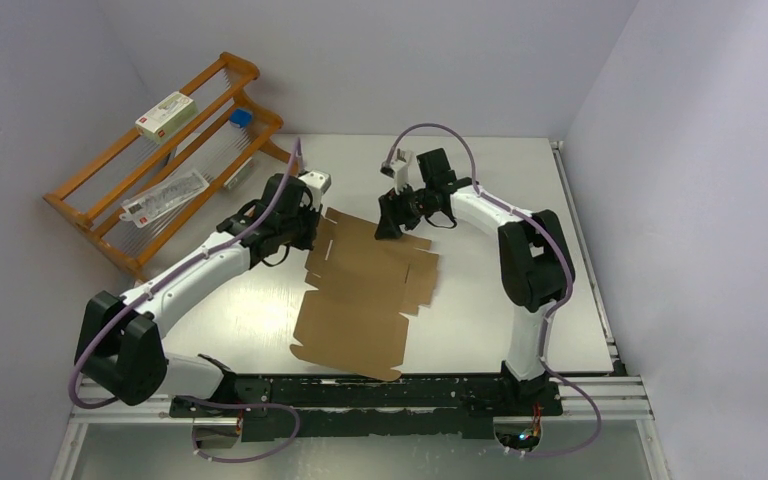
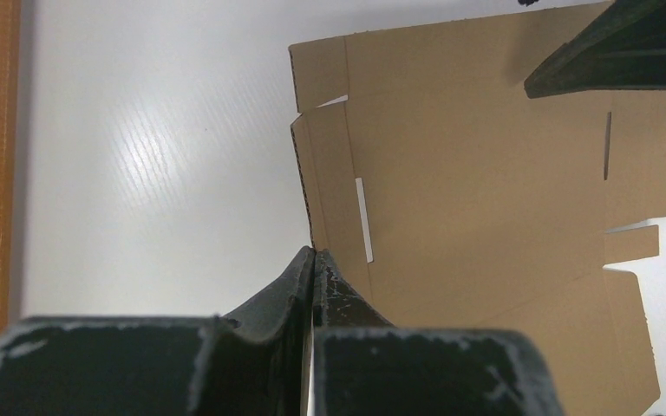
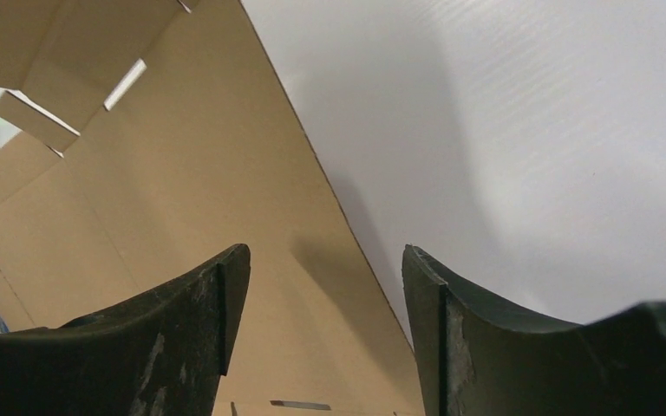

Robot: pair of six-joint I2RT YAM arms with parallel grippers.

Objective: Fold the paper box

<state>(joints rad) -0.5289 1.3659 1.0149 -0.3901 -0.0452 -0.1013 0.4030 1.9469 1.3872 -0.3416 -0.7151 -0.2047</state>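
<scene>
Paper box at left gripper (flat)

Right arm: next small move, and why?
Probably close the right gripper on the edge of the paper box. Its fingers stand open, and in the right wrist view the sheet's far edge runs between them. The sheet lies flat and unfolded. The left gripper is shut at the sheet's left edge; whether it pinches the cardboard is unclear. A grip here would let a fold start.
</scene>
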